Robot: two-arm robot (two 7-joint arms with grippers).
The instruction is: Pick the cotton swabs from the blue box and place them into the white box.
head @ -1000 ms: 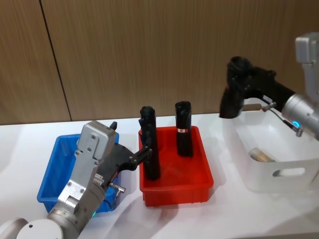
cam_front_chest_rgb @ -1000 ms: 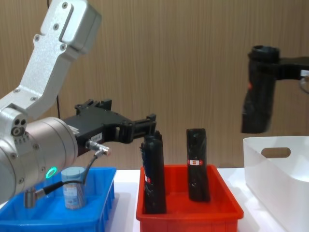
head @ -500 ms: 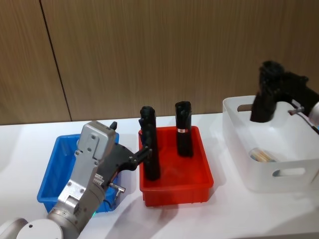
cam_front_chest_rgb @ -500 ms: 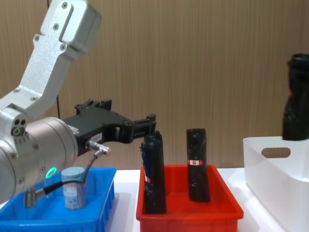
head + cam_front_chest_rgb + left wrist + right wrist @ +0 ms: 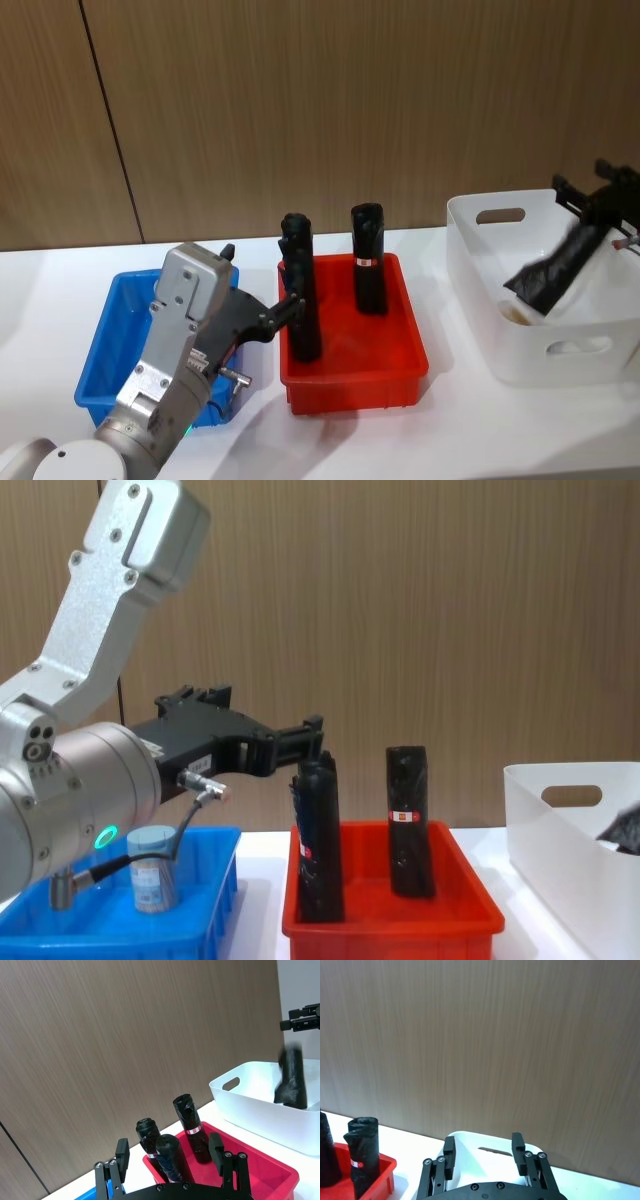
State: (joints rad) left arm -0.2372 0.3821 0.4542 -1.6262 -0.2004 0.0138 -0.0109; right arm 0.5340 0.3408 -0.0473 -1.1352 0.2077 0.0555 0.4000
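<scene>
One tub of cotton swabs [image 5: 152, 881] stands in the blue box [image 5: 118, 927], at the left of the table [image 5: 108, 335]. My left gripper [image 5: 290, 742] hovers above that box, open and empty, its fingers [image 5: 121, 1153] spread toward the red bin. Above the far right side of the white box [image 5: 560, 350] my right gripper [image 5: 612, 192] is open [image 5: 484, 1152] with nothing in it. A black tube [image 5: 553, 276] lies tilted inside the white box below it. A pale tub [image 5: 513, 313] peeks out at the tube's lower end.
A red bin [image 5: 355, 375] sits between the two boxes and holds upright black tubes [image 5: 368, 258], the nearest [image 5: 299, 290] just ahead of my left fingers. A wood-panel wall stands behind the white table.
My right gripper carried a black tube to the right over the white box and let it go; the tube now leans inside the box. The left arm has not moved.
</scene>
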